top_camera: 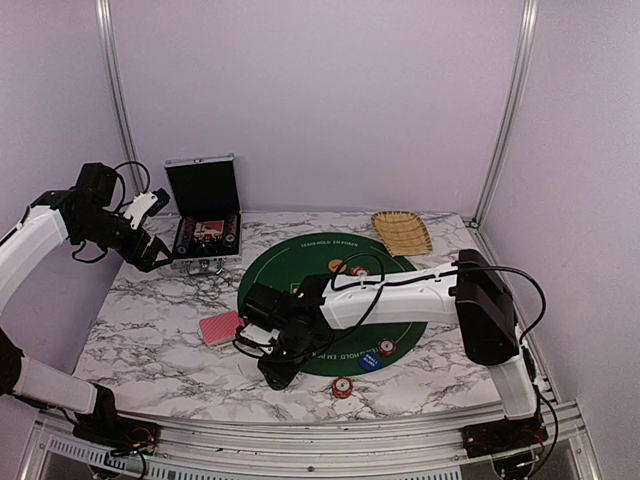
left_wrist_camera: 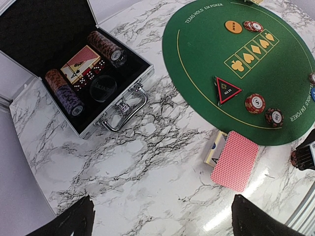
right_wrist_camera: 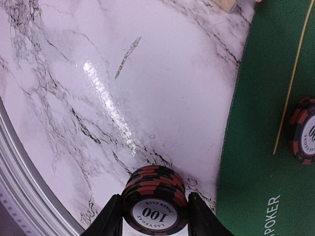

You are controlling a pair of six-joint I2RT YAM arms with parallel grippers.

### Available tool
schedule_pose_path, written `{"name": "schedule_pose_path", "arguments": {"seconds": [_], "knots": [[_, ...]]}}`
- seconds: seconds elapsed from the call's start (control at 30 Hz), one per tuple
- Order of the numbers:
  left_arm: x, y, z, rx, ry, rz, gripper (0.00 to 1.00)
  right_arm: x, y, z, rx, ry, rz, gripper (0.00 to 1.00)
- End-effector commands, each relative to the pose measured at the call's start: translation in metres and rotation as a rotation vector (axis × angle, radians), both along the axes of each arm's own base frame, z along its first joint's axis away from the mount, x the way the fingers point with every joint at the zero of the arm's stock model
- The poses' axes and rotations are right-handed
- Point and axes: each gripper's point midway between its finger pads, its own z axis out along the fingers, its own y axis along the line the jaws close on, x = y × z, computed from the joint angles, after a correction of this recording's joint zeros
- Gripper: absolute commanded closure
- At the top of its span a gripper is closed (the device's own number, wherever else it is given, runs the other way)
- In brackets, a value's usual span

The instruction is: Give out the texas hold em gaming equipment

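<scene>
While upright, chips (right_wrist_camera: 155,189) within end effector (right_wrist_camera: 155,216)

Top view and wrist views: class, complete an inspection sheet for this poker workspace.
Surface: marble table, round green mat.
Job's things: red-backed cards beside mat; chips, black triangular marker, orange disc, blue disc on mat.
Clutter: open silver case, tan woven tray.
Grippers: left gripper open, empty; right gripper closed on chip stack.
Cables: black cable looping by right arm.
Surroundings: plain walls, metal posts.
</scene>
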Motion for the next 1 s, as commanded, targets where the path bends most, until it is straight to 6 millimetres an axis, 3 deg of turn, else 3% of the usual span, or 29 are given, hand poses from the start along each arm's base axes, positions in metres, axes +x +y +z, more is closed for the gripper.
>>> {"name": "schedule_pose_path", "arguments": {"seconds": [0.0, 0.33, 0.47, 0.8, 0.97], "knots": [[-0.004, 0.0, 0.011, 0.011, -0.017, -0.008, 0.01, 0.008, 0.005, 0.003, 0.012, -0.018, -0.01, 0.62], [-0.004, 0.001, 0.011, 0.014, -0.017, -0.008, 0.01, 0.012, 0.002, 0.011, 0.033, -0.011, -0.025, 0.87], [-0.004, 0.0, 0.011, 0.013, -0.016, -0.01, 0.01, 0.014, 0.003, 0.024, 0.055, -0.015, -0.033, 0.94], [-0.005, 0.0, 0.011, 0.012, -0.018, -0.011, 0.01, 0.022, 0.004, 0.07, 0.136, -0.031, -0.057, 0.98], [-0.005, 0.0, 0.01, 0.012, -0.015, -0.012, 0.01, 0.04, -0.006, 0.092, 0.172, -0.044, -0.103, 0.99]]}}
